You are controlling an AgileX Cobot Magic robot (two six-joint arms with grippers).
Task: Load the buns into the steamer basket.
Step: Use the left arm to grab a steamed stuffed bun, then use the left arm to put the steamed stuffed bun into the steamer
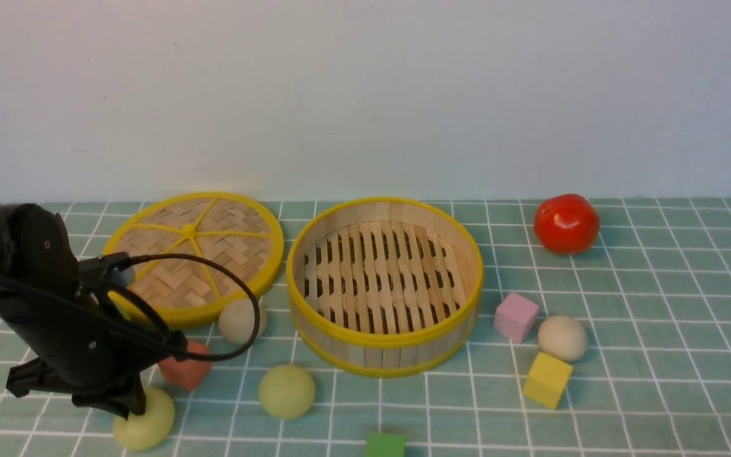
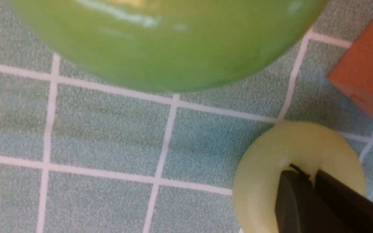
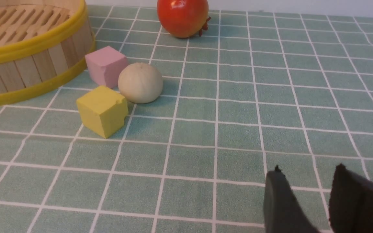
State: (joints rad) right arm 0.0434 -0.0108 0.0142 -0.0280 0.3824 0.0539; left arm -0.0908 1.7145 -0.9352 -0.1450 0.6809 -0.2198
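My left gripper (image 1: 129, 406) (image 2: 307, 174) is down at the front left, shut on the top of a pale yellow-green bun (image 1: 144, 424) (image 2: 261, 184). Its tips press into the bun with only a sliver between them. A second yellow-green bun (image 1: 287, 391) lies in front of the steamer basket (image 1: 383, 339). One cream bun (image 1: 242, 319) rests by the lid, another (image 1: 562, 337) (image 3: 140, 83) right of the basket. Nothing lies in the basket. My right gripper (image 3: 308, 170) hovers open over bare cloth and does not show in the front view.
The woven lid (image 1: 194, 254) lies left of the basket. A red pomegranate (image 1: 566, 223) sits at the back right. A glossy green apple (image 2: 167, 42) is close to the left gripper. Pink (image 1: 515, 316), yellow (image 1: 547, 379), orange-red (image 1: 184, 369) and green (image 1: 384, 445) blocks stand around.
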